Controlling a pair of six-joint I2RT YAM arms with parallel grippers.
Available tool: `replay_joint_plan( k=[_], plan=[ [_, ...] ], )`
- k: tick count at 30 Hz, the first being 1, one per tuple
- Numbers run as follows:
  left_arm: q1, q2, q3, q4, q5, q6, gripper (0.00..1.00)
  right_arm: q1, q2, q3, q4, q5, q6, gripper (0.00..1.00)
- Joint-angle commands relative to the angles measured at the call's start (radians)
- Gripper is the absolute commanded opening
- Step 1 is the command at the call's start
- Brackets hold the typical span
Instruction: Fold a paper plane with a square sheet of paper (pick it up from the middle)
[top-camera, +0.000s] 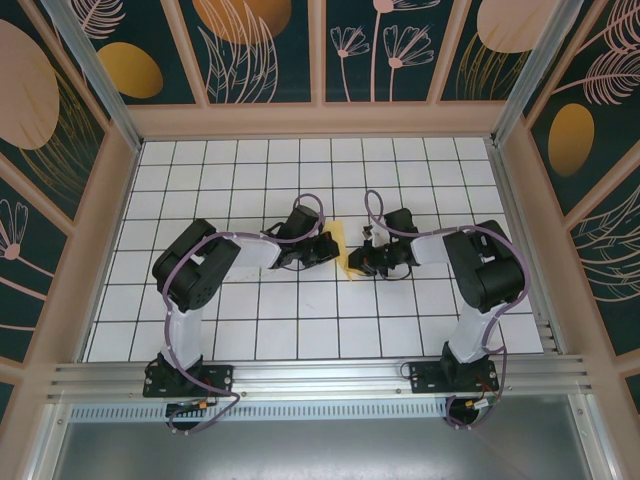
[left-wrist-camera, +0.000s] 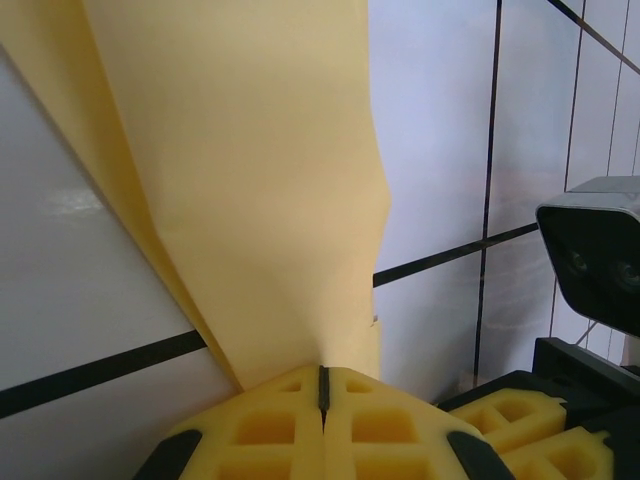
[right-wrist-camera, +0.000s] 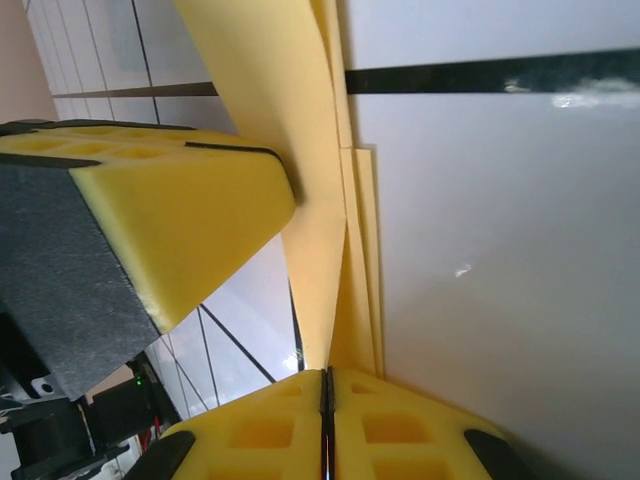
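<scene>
The yellow sheet of paper (top-camera: 346, 243) is folded into layers and held just above the white grid table, between my two grippers. My left gripper (top-camera: 332, 248) comes at it from the left. In the left wrist view its jaws (left-wrist-camera: 322, 378) are shut on the paper (left-wrist-camera: 260, 180), which fans upward from the pinch. My right gripper (top-camera: 362, 262) comes from the right. In the right wrist view it is (right-wrist-camera: 326, 380) shut on the stacked edges of the paper (right-wrist-camera: 315, 270). A yellow fingertip (right-wrist-camera: 170, 210) of the left gripper presses the same sheet close by.
The white gridded table (top-camera: 250, 320) is boxed in by peach-framed dark walls (top-camera: 90, 230) on three sides. An aluminium rail (top-camera: 320, 375) carrying both arm bases runs along the near edge. The right wrist's camera housing (left-wrist-camera: 600, 250) hangs close to the left gripper.
</scene>
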Motion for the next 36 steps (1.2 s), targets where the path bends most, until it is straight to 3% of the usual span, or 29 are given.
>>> replay_joint_plan(
  k=[1, 5, 9, 20, 29, 36],
  plan=[
    [0.006, 0.058, -0.004, -0.113, -0.095, -0.004, 0.03, 0.007, -0.002, 0.007, -0.056, 0.052, -0.032, 0.09],
    [0.006, 0.062, 0.000, -0.131, -0.105, -0.002, 0.03, 0.008, -0.036, 0.013, -0.054, 0.080, -0.026, 0.09],
    [0.006, 0.065, 0.007, -0.143, -0.108, -0.002, 0.03, 0.028, -0.120, 0.030, -0.092, 0.131, -0.063, 0.15],
    [0.007, 0.078, 0.027, -0.161, -0.106, -0.002, 0.04, 0.101, -0.114, 0.051, -0.164, 0.259, -0.124, 0.25],
    [0.006, 0.082, 0.031, -0.170, -0.105, -0.001, 0.04, 0.117, -0.111, 0.064, -0.199, 0.337, -0.136, 0.26],
    [0.006, 0.082, 0.034, -0.174, -0.106, -0.001, 0.04, 0.135, -0.091, 0.075, -0.192, 0.302, -0.148, 0.26]
  ],
)
